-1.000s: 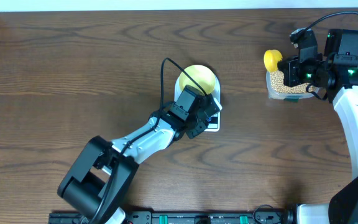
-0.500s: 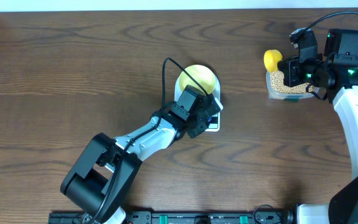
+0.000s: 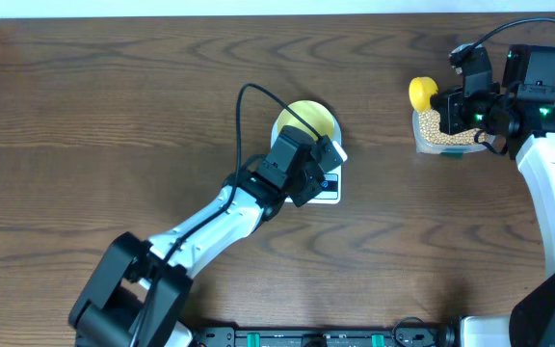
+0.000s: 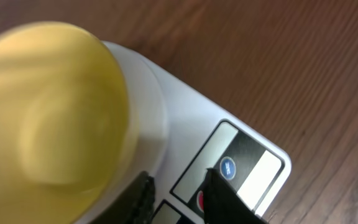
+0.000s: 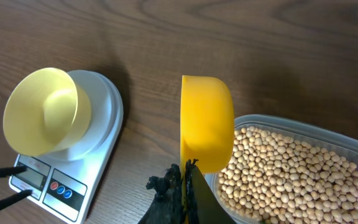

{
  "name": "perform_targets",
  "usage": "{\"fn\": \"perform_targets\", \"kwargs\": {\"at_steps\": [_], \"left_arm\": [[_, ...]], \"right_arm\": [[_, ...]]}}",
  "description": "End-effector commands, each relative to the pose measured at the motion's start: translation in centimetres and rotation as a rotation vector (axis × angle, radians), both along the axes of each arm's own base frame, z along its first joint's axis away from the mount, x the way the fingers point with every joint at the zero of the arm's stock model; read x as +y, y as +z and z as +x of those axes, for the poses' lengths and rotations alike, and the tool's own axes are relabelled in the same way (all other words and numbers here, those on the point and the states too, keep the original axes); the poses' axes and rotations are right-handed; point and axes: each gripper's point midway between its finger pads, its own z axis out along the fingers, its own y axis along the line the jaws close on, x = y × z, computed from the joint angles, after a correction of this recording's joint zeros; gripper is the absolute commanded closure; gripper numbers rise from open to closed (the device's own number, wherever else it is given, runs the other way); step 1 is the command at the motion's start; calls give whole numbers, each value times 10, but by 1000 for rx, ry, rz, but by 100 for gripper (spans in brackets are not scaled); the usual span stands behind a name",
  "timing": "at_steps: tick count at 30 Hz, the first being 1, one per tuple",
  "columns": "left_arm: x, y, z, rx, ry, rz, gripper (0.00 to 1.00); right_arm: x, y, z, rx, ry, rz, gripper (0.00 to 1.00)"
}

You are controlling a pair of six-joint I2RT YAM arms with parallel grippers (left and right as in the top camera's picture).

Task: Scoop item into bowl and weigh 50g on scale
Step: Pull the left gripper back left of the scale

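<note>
Near the middle of the tabletop (image 3: pixel 114 116) the left gripper (image 4: pixel 178 194) hangs low over the front panel of the scale (image 5: pixel 95 168), its fingers a little apart and holding nothing, tips close to the round buttons (image 5: pixel 61 188) beside the display (image 5: pixel 33 179) — whether they touch a button cannot be told, and the reading is too small to make out. The bowl (image 5: pixel 42 112) sits on the scale's round platform, and its inside looks bare: no beans in it yet. Well apart to the right, the right gripper (image 5: pixel 185 183) is clamped on the handle of the yellow scoop (image 5: pixel 207 121), which is held on edge over the far left corner of the clear container (image 5: pixel 316 129). The beans (image 5: pixel 291 168) all lie in that container — whether the scoop carries any is hidden. By my judgement the task is at its start: bowl placed, scale perhaps being switched on or zeroed, with scooping, pouring and weighing all left.
</note>
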Motion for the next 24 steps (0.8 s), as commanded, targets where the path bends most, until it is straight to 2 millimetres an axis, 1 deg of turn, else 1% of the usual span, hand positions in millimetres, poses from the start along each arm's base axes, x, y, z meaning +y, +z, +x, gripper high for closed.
{"fn": "perform_targets", "kwargs": {"at_steps": [1,2,5,6,7,8,11,13,17,20,23,24], "left_arm": [[1,9,1,-17,10,-10,63],[1,9,1,-17,10,-10,56],[2,7,-1,-11,10,-6,41],[2,7,-1,-5,18,-10,27],[2,7,-1,13,47,-28,19],[4,7,1,38,90,-53,2],[11,7,5,99,186,-108,2],[21,7,8,112,218,-107,2],[36,15,10,89,212,-80,2],[39,22,5,63,164,-49,2],[35,24,-7,100,126,-63,2],[37,23,-11,118,121,-59,3]], "right_arm": [[2,15,2,-42,17,-6,99],[2,15,2,-42,17,-6,99],[2,15,2,-42,17,-6,99],[2,15,2,-42,17,-6,99],[2,15,2,-42,17,-6,99],[2,15,2,-42,17,-6,99],[2,15,2,-42,17,-6,99],[2,15,2,-42,17,-6,99],[2,15,2,-42,17,-6,99],[3,15,2,-42,17,-5,99],[3,15,2,-42,17,-5,99],[3,15,2,-42,17,-5,99]]}}
